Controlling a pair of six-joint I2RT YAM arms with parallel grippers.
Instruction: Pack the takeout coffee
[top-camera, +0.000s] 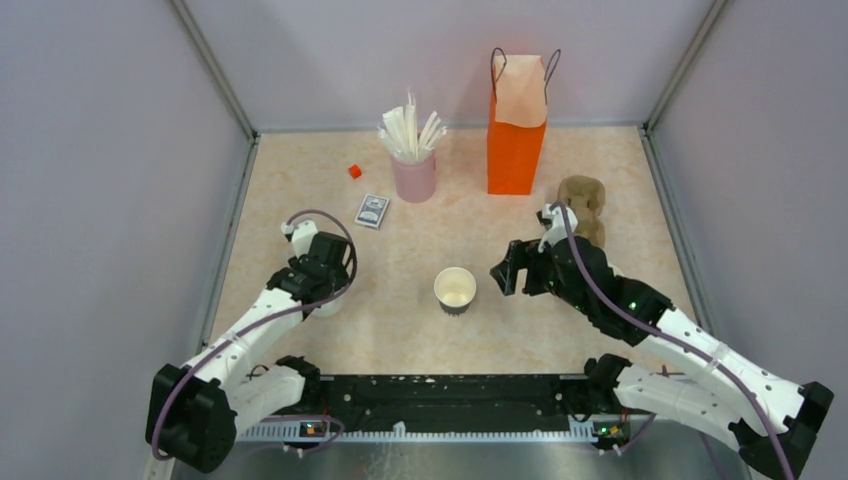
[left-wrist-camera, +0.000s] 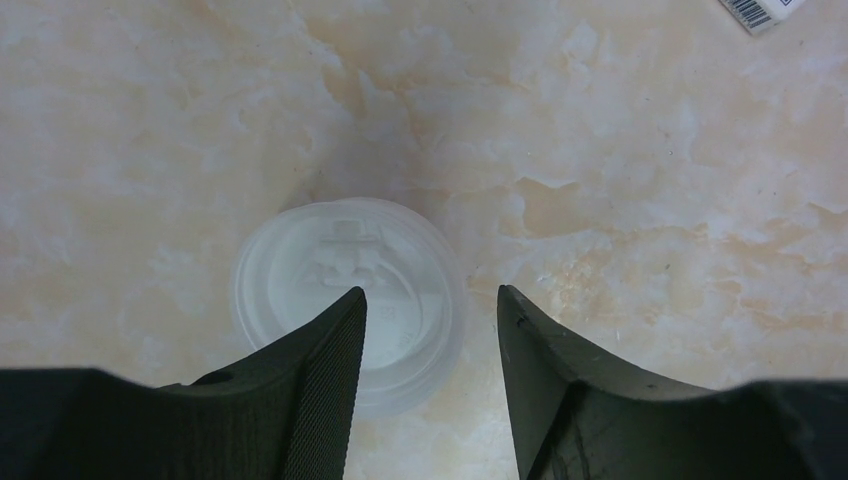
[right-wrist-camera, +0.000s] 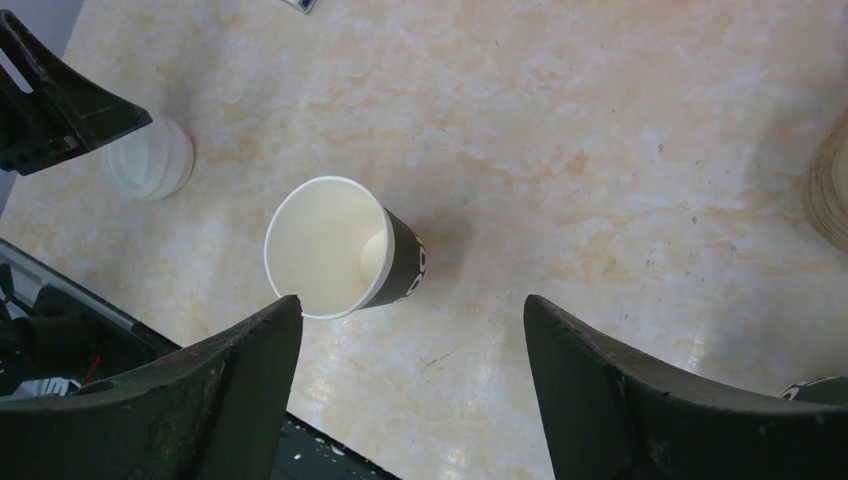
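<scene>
No lidded cup shows, the takeout coffee is the lidless cup mid-table. The lidless dark paper cup with a cream inside stands upright mid-table; in the right wrist view this cup is just beyond my left fingertip. My right gripper hangs open to the cup's right, holding nothing. A loose flat white lid lies on the table. My left gripper is low over it, open, one finger above the lid and the other past its right rim.
A tall orange paper bag stands open at the back. Left of it are a pink cup of white straws, a small red block and a card box. A brown cardboard stack sits behind my right arm.
</scene>
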